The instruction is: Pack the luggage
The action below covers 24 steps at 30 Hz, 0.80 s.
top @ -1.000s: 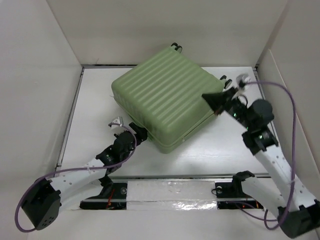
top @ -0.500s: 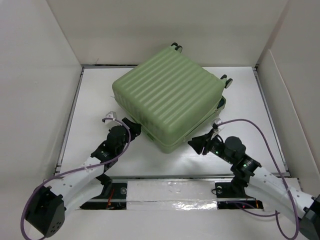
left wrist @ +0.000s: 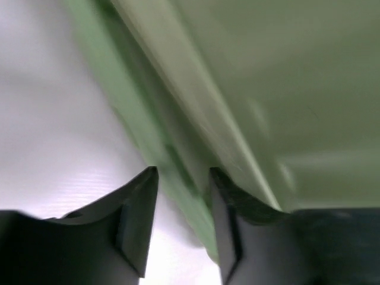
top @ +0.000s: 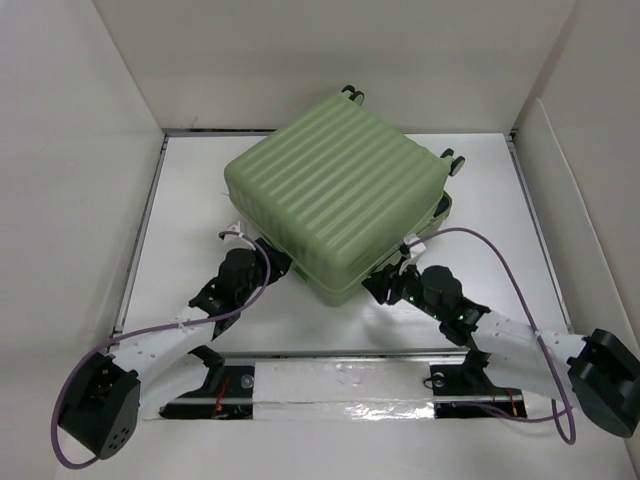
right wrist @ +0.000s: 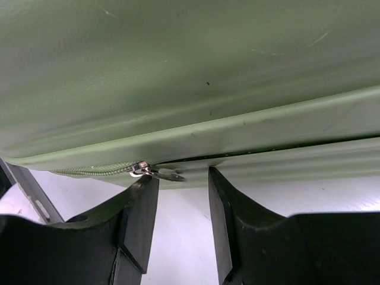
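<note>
The pale green ribbed luggage (top: 335, 195) lies flat in the middle of the table with its shells gaping at the right corner; its lining is hidden. Small wheels show at its far edge (top: 352, 93) and right corner. My left gripper (top: 277, 262) is open at the near left edge, its jaws straddling the lower shell rim (left wrist: 178, 178), blurred in the left wrist view. My right gripper (top: 377, 283) is open at the near right edge. In the right wrist view a silver zipper pull (right wrist: 155, 173) lies on the seam just above its left fingertip (right wrist: 139, 208).
White walls box in the table on three sides. A taped strip (top: 345, 388) runs along the near edge between the arm bases. Purple cables loop from both arms. Bare white table (top: 190, 210) lies left of the suitcase and to its right.
My right arm has swung down from the suitcase's right corner to its near right edge. My left gripper has stayed at the near left edge, shifting slightly toward the shell.
</note>
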Each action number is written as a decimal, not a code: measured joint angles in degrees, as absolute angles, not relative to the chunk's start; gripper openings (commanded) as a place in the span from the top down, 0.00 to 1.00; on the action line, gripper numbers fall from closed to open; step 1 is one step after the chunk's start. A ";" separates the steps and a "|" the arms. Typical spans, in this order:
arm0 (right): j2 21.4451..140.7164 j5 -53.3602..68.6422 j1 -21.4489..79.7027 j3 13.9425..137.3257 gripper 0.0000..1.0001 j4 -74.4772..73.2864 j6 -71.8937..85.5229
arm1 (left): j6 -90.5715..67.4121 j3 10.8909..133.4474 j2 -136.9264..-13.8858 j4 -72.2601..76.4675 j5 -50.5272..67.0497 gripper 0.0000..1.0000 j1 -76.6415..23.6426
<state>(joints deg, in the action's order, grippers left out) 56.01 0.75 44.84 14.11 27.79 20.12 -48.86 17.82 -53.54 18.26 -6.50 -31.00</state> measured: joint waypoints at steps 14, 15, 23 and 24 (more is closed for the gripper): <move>54.68 -9.37 51.83 10.59 0.99 33.47 22.15 | -44.14 18.46 -56.82 21.80 -16.01 0.83 -42.89; 53.74 -10.35 52.49 10.59 1.00 32.49 22.24 | -44.16 18.63 -57.34 22.17 -16.43 0.83 -43.46; 44.29 -19.31 60.84 11.11 1.00 18.90 25.93 | -43.99 22.59 -63.99 24.29 -16.91 0.82 -47.59; 43.81 -19.81 62.28 11.79 1.00 16.78 26.79 | -43.97 23.31 -65.19 24.58 -16.91 0.82 -48.01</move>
